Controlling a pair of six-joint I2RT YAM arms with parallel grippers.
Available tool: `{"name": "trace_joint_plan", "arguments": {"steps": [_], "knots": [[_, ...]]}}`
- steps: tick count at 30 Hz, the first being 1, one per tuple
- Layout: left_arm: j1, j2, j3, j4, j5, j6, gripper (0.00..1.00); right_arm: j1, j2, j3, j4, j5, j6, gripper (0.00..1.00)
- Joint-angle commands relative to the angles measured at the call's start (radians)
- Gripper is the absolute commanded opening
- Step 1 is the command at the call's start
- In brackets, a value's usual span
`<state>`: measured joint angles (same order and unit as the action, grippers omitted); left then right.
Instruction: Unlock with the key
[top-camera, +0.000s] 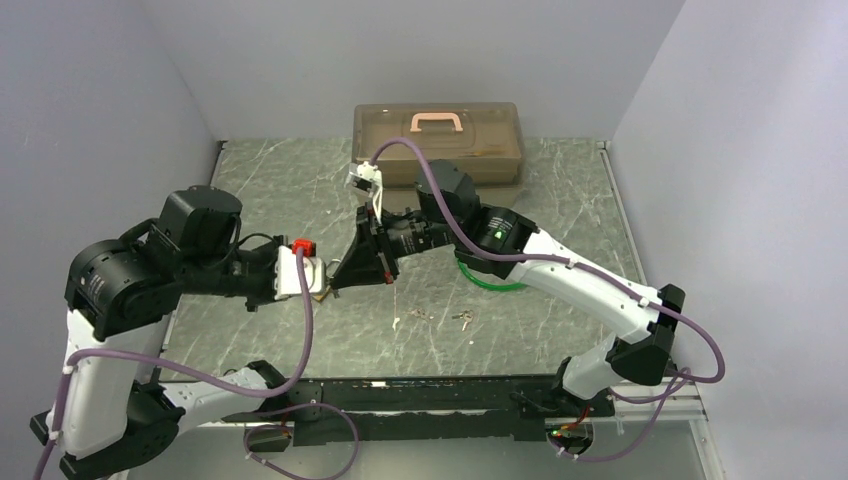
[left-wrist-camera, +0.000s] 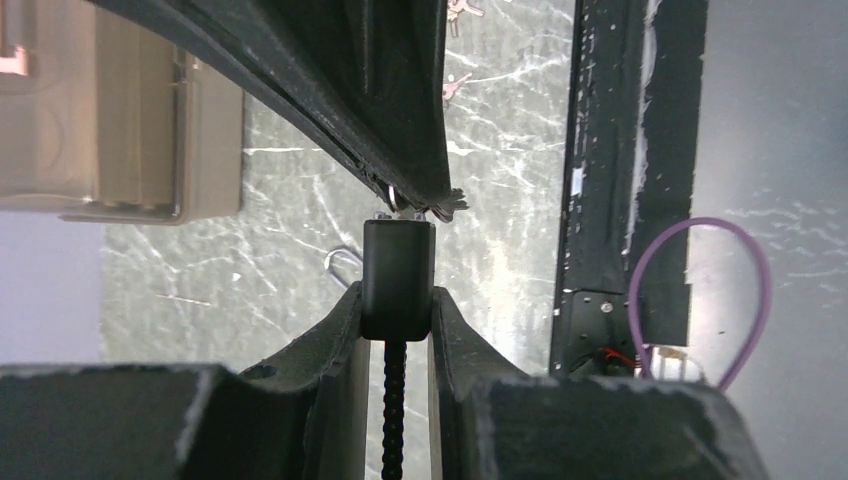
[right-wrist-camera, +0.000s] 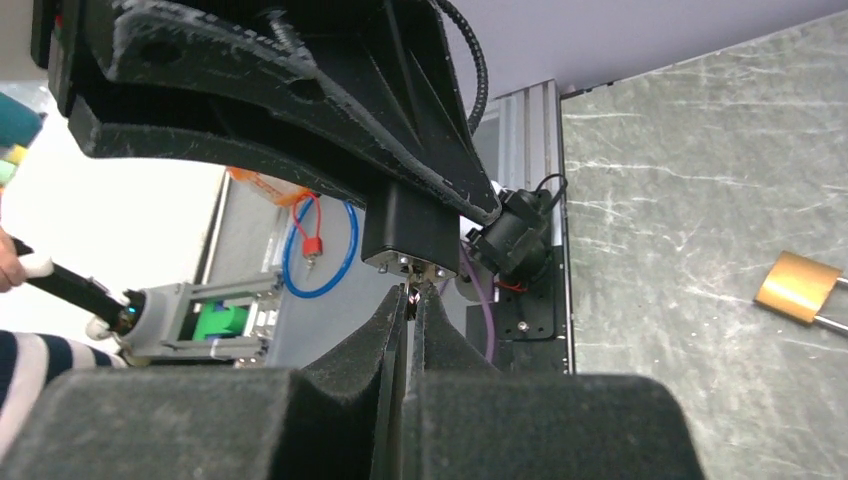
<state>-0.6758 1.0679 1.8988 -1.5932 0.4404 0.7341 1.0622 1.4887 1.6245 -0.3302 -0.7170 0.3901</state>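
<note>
My left gripper is shut on a black lock body, held above the table, with a black ribbed cable running back between its fingers. My right gripper faces it from the right and is shut on a small key. The key tip touches the lock's underside. In the left wrist view the right gripper's fingers come down onto the top of the lock. The keyhole is hidden.
A brass padlock lies on the table below the grippers, and its shackle shows in the left wrist view. Loose keys lie near the front. A brown toolbox stands at the back. A green cable loop lies under the right arm.
</note>
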Motion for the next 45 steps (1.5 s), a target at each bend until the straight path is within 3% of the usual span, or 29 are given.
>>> {"name": "trace_joint_plan", "arguments": {"steps": [1,7,15,19,25,30,38,39,40,45], "knots": [[-0.058,-0.017,0.038,0.164,-0.059,0.099,0.0,0.014,0.023,-0.022,0.076,0.013,0.141,0.0],[-0.138,-0.059,-0.009,0.282,-0.171,0.219,0.0,-0.026,0.019,-0.098,0.231,-0.025,0.335,0.0],[-0.27,-0.146,-0.169,0.439,-0.33,0.34,0.0,-0.043,0.023,-0.123,0.306,-0.053,0.418,0.0],[-0.335,-0.237,-0.292,0.604,-0.428,0.459,0.0,-0.054,0.014,-0.156,0.389,-0.064,0.489,0.0],[-0.388,-0.352,-0.465,0.782,-0.465,0.612,0.0,-0.078,-0.004,-0.216,0.487,-0.087,0.572,0.0],[-0.406,-0.373,-0.482,0.789,-0.468,0.628,0.0,-0.088,-0.007,-0.205,0.492,-0.113,0.565,0.01],[-0.406,-0.315,-0.367,0.63,-0.45,0.483,0.01,-0.151,-0.106,-0.147,0.308,-0.086,0.384,0.42],[-0.406,-0.301,-0.341,0.606,-0.45,0.465,0.01,-0.16,-0.121,-0.143,0.273,-0.088,0.353,0.57],[-0.407,-0.288,-0.314,0.582,-0.45,0.447,0.02,-0.173,-0.134,-0.139,0.249,-0.091,0.332,0.65],[-0.407,-0.23,-0.2,0.477,-0.423,0.359,0.02,-0.229,-0.219,-0.113,0.137,-0.072,0.183,0.78]]}}
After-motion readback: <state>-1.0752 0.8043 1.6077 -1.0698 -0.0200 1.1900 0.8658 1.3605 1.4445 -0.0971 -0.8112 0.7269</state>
